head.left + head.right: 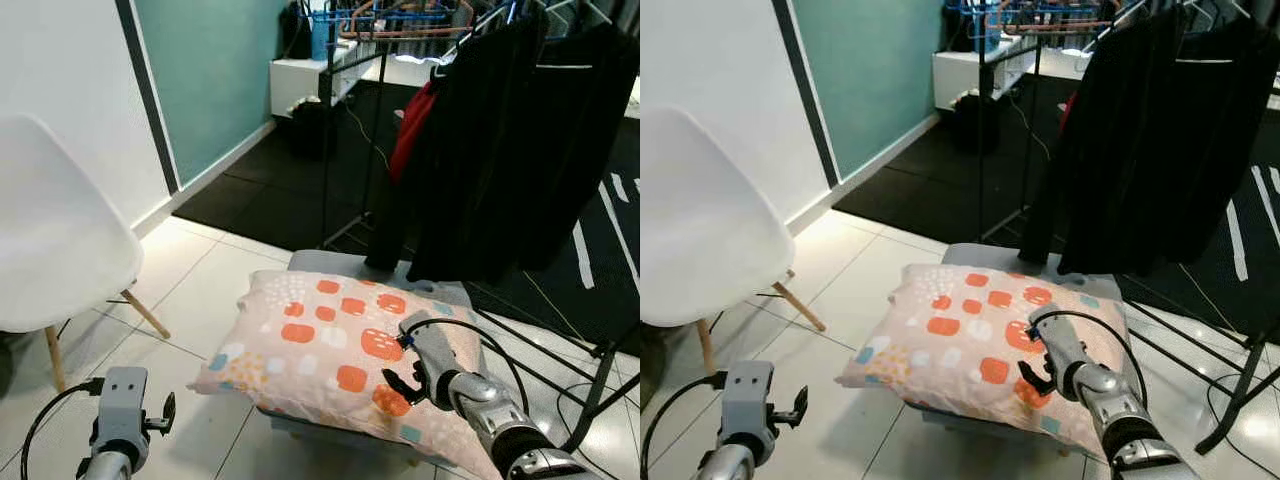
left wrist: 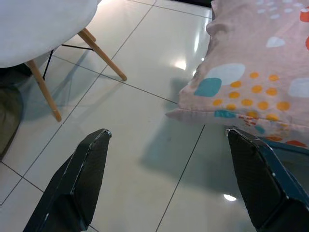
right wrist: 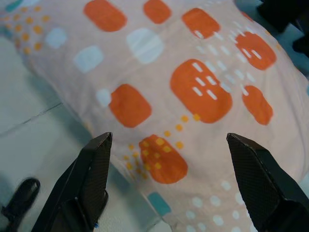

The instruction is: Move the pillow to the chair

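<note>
- A pink pillow (image 1: 335, 352) patterned with orange, white and teal patches lies flat on a low grey stool (image 1: 330, 263); it is wider than the stool, and its front corner hangs out over the tiled floor (image 1: 195, 290).
- The right gripper (image 3: 166, 181) hovers just above the pillow's near right part, its two black fingers (image 3: 84, 186) spread wide apart and holding nothing (in the wrist view the orange patches sit directly between them).
- The right arm (image 1: 495, 415) reaches in from the lower right, a black cable looping beside its wrist.
- The left gripper (image 2: 169, 179) hangs low over the floor tiles, to the left of the pillow and apart from it. Its fingers (image 2: 79, 181) are also spread wide, with bare tile between them and the pillow's overhanging corner just ahead of one fingertip.
- A white moulded chair (image 1: 50, 240) with slanted wooden legs stands at the left, near the white wall, well apart from the pillow.
- Behind the stool stands a black metal clothes rack (image 1: 345, 120) hung with dark garments (image 1: 500, 150) and one red item (image 1: 413, 125); the dark clothing hangs down close over the stool's far edge.
- Beyond the tiles is a dark floor area, with a teal wall panel (image 1: 200, 70) at the back left.
</note>
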Available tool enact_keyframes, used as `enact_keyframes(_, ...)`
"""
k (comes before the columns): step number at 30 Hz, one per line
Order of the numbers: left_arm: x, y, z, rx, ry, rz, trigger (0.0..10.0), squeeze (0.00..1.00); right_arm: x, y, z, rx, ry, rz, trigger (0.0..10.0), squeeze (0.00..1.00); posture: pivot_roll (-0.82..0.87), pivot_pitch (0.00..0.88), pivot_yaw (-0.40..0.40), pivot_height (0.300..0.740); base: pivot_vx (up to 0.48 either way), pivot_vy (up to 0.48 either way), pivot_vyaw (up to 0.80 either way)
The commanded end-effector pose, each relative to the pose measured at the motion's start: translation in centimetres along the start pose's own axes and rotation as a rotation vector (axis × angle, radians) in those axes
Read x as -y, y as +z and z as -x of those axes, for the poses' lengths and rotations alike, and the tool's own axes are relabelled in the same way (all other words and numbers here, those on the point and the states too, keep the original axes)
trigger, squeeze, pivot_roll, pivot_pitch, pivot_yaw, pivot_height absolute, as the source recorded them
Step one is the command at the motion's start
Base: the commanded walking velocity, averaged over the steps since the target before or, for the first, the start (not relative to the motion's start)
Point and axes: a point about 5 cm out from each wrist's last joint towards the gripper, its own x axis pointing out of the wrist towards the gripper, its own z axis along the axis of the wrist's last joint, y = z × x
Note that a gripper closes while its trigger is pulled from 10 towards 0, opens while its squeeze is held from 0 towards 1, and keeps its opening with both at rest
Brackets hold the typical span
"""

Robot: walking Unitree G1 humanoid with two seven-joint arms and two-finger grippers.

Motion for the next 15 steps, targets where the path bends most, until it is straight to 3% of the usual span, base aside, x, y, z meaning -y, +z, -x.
enact_keyframes(1,-0.05,-0.69,0.27,-0.033,0.004,0.008,10.0,0.0,-0.15,0.17,-0.08,-0.01,0.028,0.031,10.0,0.0,-0.18,0.05,-0.021,0.665,0.0,0.0,0.0)
enact_keyframes(11,-0.02,-0.81,0.35,-0.037,0.005,0.008,10.0,0.0,-0.38,0.06,-0.13,-0.046,0.069,0.1,10.0,0.0,-0.18,0.039,-0.022,0.635,0.0,0.0,0.0)
enact_keyframes(14,-0.13,-0.91,0.42,-0.041,0.013,0.012,10.0,0.0,-0.48,-0.15,-0.13,-0.081,0.082,0.185,10.0,0.0,-0.18,0.038,-0.023,0.62,0.0,0.0,0.0)
enact_keyframes(15,-0.18,-0.9,0.43,-0.04,0.015,0.013,10.0,0.0,-0.48,-0.4,-0.07,-0.106,0.085,0.26,10.0,0.0,-0.18,0.042,-0.021,0.615,0.0,0.0,0.0)
